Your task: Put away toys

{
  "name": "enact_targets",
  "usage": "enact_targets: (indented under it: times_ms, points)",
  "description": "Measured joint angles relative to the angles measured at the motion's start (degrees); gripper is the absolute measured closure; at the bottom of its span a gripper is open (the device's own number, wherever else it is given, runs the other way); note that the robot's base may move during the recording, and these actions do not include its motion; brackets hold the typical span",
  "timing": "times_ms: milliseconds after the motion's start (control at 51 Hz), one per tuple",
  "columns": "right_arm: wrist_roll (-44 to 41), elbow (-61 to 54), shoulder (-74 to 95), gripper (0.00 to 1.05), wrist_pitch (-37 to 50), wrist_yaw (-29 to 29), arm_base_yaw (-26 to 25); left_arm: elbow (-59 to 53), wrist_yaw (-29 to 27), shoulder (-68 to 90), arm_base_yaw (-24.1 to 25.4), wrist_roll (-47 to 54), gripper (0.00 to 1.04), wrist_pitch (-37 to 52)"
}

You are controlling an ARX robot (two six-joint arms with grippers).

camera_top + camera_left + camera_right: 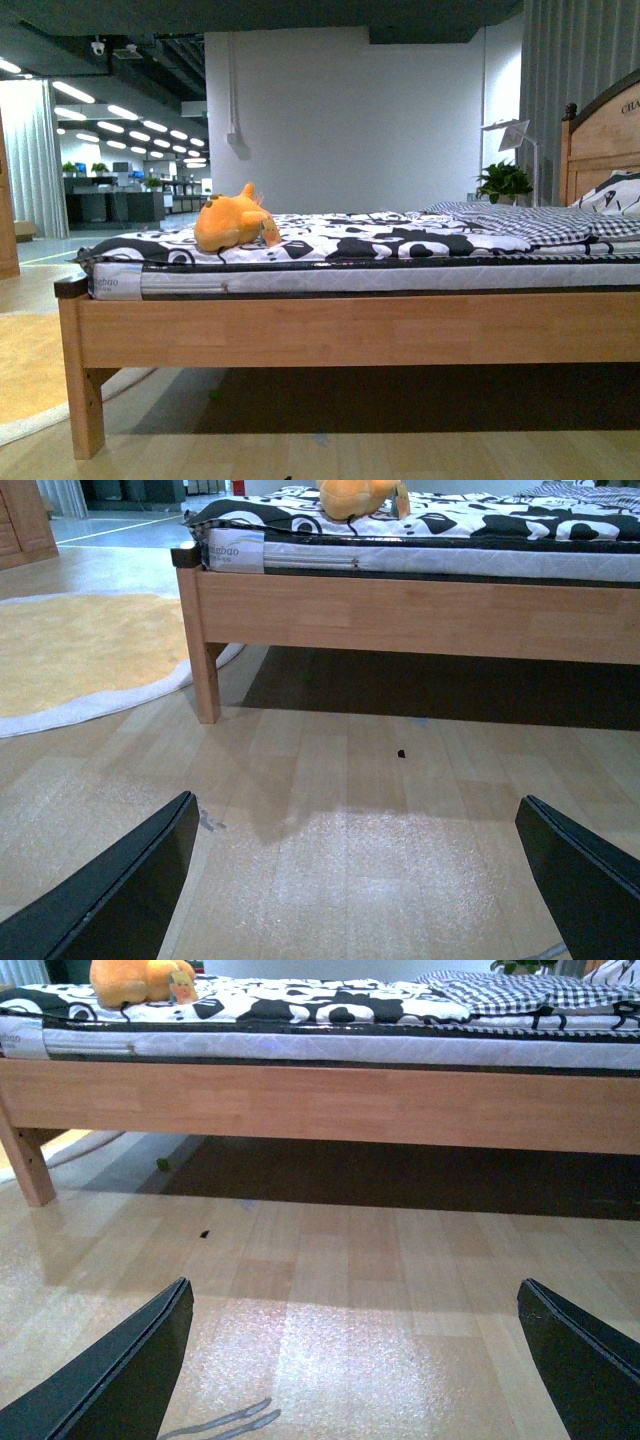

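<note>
An orange-yellow plush toy [233, 222] lies on the bed [350, 325] near its foot end, on a black-and-white patterned cover. The same toy [358, 496] shows at the far edge of the left wrist view, and the toy [138, 980] appears again in the right wrist view. My left gripper [360, 880] is open low over the wooden floor, well short of the bed, nothing between its black fingers [120, 895]. My right gripper [355, 1360] is open too, likewise over bare floor. Neither arm shows in the front view.
The wooden bed frame [400, 615] and its corner leg [203, 675] stand ahead, dark space beneath. A yellow rug [80, 650] with a pale border lies left of the bed. A headboard [605, 135], pillow [612, 195], lamp [515, 135] and potted plant [503, 182] are at the far right.
</note>
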Motion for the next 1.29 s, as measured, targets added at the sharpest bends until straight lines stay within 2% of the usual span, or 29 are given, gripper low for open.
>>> enact_targets:
  times_ms: [1293]
  points:
    - [0.0,0.0,0.0,0.06,0.0,0.0,0.0,0.0,0.0,0.0,0.0,0.0,0.06,0.0]
